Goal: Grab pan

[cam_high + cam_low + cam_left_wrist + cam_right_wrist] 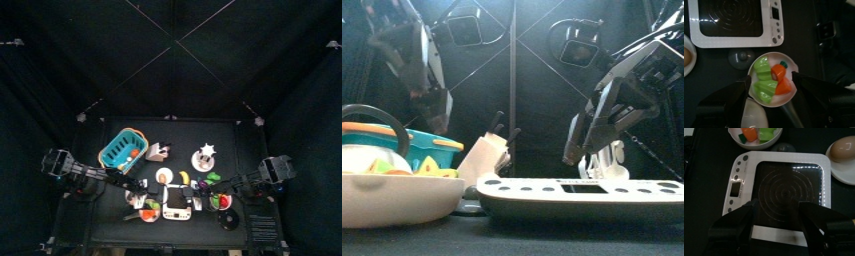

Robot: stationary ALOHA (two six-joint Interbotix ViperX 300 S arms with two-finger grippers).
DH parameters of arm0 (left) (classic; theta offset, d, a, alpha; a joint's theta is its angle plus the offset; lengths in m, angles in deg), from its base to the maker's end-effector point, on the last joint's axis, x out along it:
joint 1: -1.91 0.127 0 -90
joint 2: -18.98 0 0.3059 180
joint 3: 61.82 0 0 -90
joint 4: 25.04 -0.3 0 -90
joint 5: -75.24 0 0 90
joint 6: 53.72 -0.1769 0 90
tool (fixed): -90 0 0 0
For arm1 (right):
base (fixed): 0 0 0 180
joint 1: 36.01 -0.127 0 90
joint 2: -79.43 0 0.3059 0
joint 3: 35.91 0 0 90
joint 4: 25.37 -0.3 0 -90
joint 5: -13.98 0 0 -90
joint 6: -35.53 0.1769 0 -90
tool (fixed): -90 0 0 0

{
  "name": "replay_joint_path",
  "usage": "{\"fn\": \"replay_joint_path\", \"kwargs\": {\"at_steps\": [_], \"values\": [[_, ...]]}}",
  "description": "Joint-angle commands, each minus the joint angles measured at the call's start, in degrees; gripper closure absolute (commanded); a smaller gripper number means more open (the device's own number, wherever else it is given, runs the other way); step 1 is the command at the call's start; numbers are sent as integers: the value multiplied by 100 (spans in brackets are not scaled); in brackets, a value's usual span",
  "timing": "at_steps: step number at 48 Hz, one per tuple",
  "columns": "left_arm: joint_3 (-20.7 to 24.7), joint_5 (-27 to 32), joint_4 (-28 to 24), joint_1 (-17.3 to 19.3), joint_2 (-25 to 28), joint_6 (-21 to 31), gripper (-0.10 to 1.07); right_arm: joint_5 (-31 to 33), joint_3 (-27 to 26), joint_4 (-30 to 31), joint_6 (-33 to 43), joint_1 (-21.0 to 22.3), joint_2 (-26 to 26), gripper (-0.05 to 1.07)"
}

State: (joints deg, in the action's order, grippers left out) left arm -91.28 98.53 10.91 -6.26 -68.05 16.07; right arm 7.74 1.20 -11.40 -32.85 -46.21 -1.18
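The pan (774, 65) is a small white one holding green and orange toy vegetables, with its grey handle (754, 114) running back between my left jaws. My left gripper (774, 97) hangs just above it, open wide, one jaw on each side of the pan and neither touching it. The top view shows the pan (148, 212) at the table's front left. In the right wrist view the pan (754, 135) lies beyond a white cooktop (784, 183). My right gripper (777, 218) is open over that cooktop, holding nothing.
The cooktop (734, 22) lies right beside the pan. An egg on a white plate (844, 150) sits next to it. A blue basket (123, 148) stands at the back left, with small toys (205, 153) mid-table. A grey knob (741, 57) lies between the pan and the cooktop.
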Motion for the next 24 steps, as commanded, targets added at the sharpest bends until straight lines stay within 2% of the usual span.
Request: {"fn": "replay_joint_path", "kwargs": {"at_steps": [1, 7, 12, 24], "values": [[-35, -26, 202, -97, -404, 439, -1, 0, -97, 0, 0, -26, -105, 13], [-299, 9, 334, -185, -562, 1362, 0, 0, -123, 0, 0, -26, -105, 13], [-334, 211, 290, -299, -571, 2145, 0, 0, -149, 9, 0, -26, -105, 13], [88, 923, -562, -853, -255, 4342, 0, 70, -246, 0, 18, -79, -88, 13]]}}
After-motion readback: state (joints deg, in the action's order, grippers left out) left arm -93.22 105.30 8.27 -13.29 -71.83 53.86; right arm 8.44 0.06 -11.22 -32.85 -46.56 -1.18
